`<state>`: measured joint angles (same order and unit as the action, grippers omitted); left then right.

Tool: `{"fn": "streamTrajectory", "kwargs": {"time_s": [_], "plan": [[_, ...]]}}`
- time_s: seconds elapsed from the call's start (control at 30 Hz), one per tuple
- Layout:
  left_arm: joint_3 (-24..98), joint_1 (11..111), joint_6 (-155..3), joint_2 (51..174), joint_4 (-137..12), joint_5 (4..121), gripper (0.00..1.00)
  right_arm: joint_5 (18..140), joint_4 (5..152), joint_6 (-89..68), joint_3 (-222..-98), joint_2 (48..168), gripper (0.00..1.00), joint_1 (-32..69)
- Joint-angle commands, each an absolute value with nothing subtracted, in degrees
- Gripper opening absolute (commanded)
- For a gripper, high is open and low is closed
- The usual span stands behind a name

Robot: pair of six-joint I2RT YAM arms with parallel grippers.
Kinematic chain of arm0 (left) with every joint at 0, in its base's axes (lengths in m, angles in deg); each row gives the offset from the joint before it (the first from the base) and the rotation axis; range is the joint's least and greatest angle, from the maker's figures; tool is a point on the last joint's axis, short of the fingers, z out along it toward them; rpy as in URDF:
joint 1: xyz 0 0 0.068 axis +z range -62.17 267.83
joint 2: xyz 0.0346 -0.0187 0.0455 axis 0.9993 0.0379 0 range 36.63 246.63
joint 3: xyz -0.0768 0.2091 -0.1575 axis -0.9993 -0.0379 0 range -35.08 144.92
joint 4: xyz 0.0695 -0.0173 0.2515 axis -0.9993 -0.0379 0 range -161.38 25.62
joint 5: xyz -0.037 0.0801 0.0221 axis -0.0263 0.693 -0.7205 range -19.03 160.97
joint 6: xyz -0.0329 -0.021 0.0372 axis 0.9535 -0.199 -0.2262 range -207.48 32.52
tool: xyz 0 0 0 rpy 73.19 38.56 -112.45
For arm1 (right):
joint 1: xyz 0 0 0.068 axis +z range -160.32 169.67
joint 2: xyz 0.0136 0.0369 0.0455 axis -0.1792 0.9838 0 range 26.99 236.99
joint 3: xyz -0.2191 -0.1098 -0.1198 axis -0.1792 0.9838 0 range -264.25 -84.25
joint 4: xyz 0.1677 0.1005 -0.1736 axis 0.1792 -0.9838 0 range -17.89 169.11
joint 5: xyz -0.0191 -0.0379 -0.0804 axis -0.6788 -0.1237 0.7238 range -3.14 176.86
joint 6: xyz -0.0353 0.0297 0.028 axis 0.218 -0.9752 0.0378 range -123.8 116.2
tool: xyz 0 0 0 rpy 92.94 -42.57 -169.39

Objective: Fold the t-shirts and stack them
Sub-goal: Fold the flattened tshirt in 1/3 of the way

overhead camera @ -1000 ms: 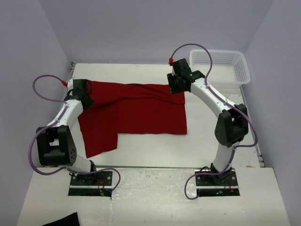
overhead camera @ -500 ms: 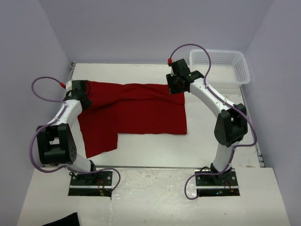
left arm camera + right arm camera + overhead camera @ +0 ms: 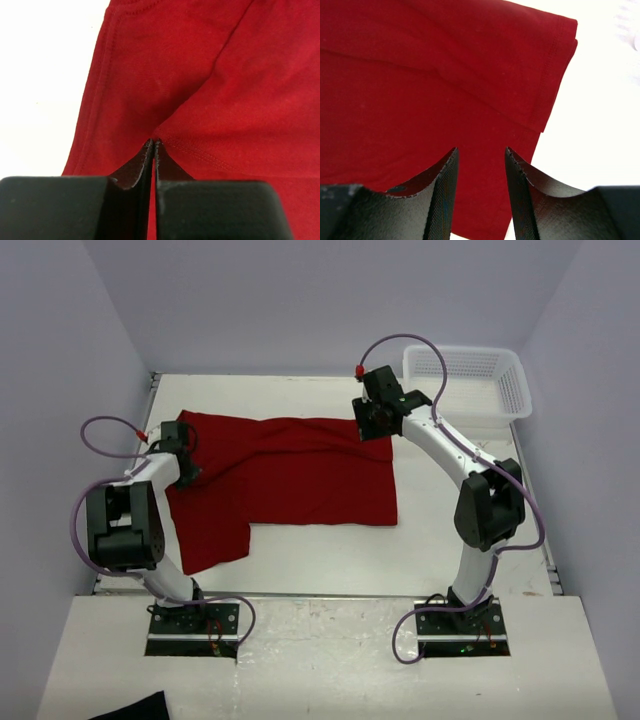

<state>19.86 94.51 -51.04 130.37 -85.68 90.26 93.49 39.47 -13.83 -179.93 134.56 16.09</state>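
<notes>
White tabletop (image 3: 450, 530) between pale walls, with plain dark red short-sleeved cloth t-shirt (image 3: 300, 480) spread left of centre, apparently at first fold: left gripper (image 3: 154, 142) shut, empty, low at far-left sleeve cloth, right gripper (image 3: 481, 149) half-spread, empty, above far-right corner, likely next to descend and pinch.

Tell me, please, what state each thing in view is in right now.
t-shirt: lying on the table, partly folded, one flap sticking out toward the near left.
left gripper: shut, low over the t-shirt's left edge, holding nothing.
right gripper: open, over the t-shirt's far right corner, holding nothing.
basket: upright at the far right, nothing visible inside.
black cloth: lying loose at the near left edge, partly out of frame.
</notes>
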Motion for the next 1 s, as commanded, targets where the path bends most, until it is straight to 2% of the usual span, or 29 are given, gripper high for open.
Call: {"fn": "streamTrajectory", "kwargs": {"time_s": [0.0, 0.07, 0.1, 0.13, 0.2, 0.3, 0.47, 0.53, 0.57, 0.7, 0.73, 0.83, 0.9, 0.97], "plan": [[18.8, 95.1, -49.2, 131.6, -82.6, 91.3, 0.05, 94.1, 39.6, -13.2, -182.2, 134.9, 0.43, 16.5], [18.1, 95.1, -48.0, 131.5, -82.3, 91.7, 0.18, 93.8, 39.7, -13.2, -182.1, 135.1, 0.44, 16.6], [17.8, 95.0, -47.6, 131.0, -82.5, 92.6, 0.28, 93.9, 39.6, -13.2, -182.1, 135.2, 0.43, 16.6], [17.1, 95.0, -47.1, 129.1, -82.6, 93.1, 0.41, 93.8, 39.6, -13.2, -182.1, 135.2, 0.44, 16.7], [16.7, 94.9, -45.8, 126.1, -83.4, 96.7, 0.51, 94.0, 39.4, -13.2, -182.3, 135.2, 0.43, 16.7], [16.7, 93.6, -46.1, 119.0, -83.8, 101.9, 0.55, 93.8, 39.2, -13.2, -182.7, 135.1, 0.44, 16.9], [21.1, 92.1, -51.3, 115.7, -83.5, 96.1, 0.56, 94.2, 39.4, -13.3, -182.6, 135.0, 0.44, 17.1], [20.9, 90.6, -51.2, 115.7, -83.7, 94.0, 0.53, 94.2, 39.3, -13.4, -182.8, 135.2, 0.44, 17.1], [20.5, 89.9, -51.6, 115.7, -83.2, 93.6, 0.5, 94.2, 39.2, -13.4, -182.8, 135.3, 0.44, 17.2], [19.4, 85.7, -54.4, 119.1, -80.7, 87.9, 0.26, 93.8, 39.6, -13.5, -182.2, 134.9, 0.44, 17.3], [19.6, 83.7, -56.9, 121.2, -79.3, 86.5, 0.25, 93.8, 39.7, -13.5, -182.0, 134.9, 0.44, 17.3], [18.6, 79.3, -60.2, 123.1, -75.7, 84.0, 0.29, 93.9, 39.6, -13.5, -181.9, 134.7, 0.44, 17.4], [17.0, 77.5, -62.7, 122.3, -72.9, 84.1, 0.39, 94.1, 39.9, -13.4, -181.5, 134.6, 0.44, 17.3], [15.1, 75.8, -64.0, 121.5, -70.3, 84.4, 0.43, 94.0, 40.1, -13.3, -181.5, 134.7, 0.44, 17.4]]}}
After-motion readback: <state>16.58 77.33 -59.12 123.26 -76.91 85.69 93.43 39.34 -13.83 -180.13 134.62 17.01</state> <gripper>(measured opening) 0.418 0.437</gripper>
